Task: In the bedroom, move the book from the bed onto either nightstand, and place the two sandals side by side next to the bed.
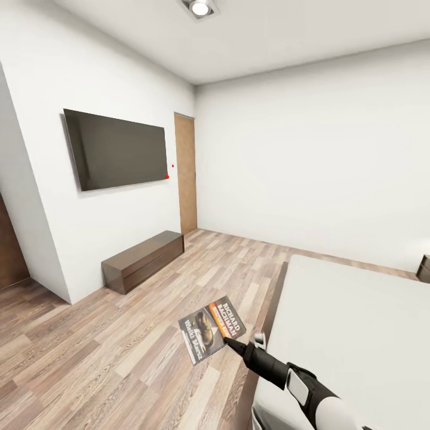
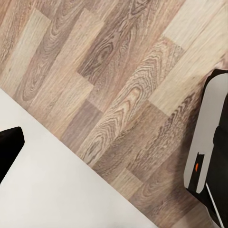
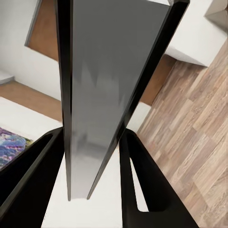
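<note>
Book (image 1: 212,329), dark cover with orange band and white "RICHARD BACHMAN" lettering, is up in the air over the wood-plank floor (image 1: 119,352), just off the bed's near corner, cover facing the head camera, tilted. Right gripper (image 1: 230,343) pinches it at the lower edge; in the right wrist view the book (image 3: 104,85) stands edge-on between the two black fingers (image 3: 137,180), both pressed to its sides, so closed on the book. Right arm reaches in from the lower right of the head view, black forearm and white cuff stretched forward and leftward, low, above the bed's edge. Bed (image 1: 358,334), light-grey mattress with dark wood frame, fills the lower right. A dark wood corner at the far right edge by the bed, maybe the nightstand (image 1: 424,269), mostly cut off. Left wrist view looks down at floor planks (image 2: 118,80) and a white surface; a black finger tip (image 2: 9,147) sits at one edge, finger state can't be told. On the left wall a black TV (image 1: 116,149), under it a long low dark-brown bench (image 1: 143,260), further on a wood door (image 1: 186,173)
</note>
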Robot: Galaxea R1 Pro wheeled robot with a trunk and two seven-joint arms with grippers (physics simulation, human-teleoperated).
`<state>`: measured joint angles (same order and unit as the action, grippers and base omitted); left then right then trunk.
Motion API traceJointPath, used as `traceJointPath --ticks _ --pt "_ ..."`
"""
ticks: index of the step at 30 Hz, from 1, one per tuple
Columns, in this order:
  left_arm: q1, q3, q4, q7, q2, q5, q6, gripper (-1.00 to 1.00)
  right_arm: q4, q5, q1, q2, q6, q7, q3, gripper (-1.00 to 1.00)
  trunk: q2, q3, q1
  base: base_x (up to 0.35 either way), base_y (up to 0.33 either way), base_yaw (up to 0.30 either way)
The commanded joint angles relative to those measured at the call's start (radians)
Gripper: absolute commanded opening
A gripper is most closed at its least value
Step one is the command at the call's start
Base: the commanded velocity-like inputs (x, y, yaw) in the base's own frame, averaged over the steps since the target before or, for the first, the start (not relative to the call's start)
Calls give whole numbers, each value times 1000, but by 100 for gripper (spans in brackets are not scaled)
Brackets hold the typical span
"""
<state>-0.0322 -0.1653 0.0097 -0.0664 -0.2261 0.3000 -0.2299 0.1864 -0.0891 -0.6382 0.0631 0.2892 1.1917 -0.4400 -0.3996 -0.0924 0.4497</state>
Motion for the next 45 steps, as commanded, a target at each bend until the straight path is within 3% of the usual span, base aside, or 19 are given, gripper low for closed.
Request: traceJointPath --ticks 1,10,37,45 --pt "0 -9 1 -2 1 7 -4 100 1 -8 3 -1 10 7 2 -100 0 0 0 0 0 0" --pt "0 -9 1 -2 3 7 -5 100 1 -4 14 1 10 32 3 -100 0 -6 0 0 0 94" --pt "0 -10 1 -2 4 6 -5 100 -1 -4 15 4 10 35 4 -100 0 -9 0 0 0 272" --pt "0 -9 1 -2 4 7 -5 100 -1 -4 15 4 10 34 4 -100 0 -9 0 0 48 89"
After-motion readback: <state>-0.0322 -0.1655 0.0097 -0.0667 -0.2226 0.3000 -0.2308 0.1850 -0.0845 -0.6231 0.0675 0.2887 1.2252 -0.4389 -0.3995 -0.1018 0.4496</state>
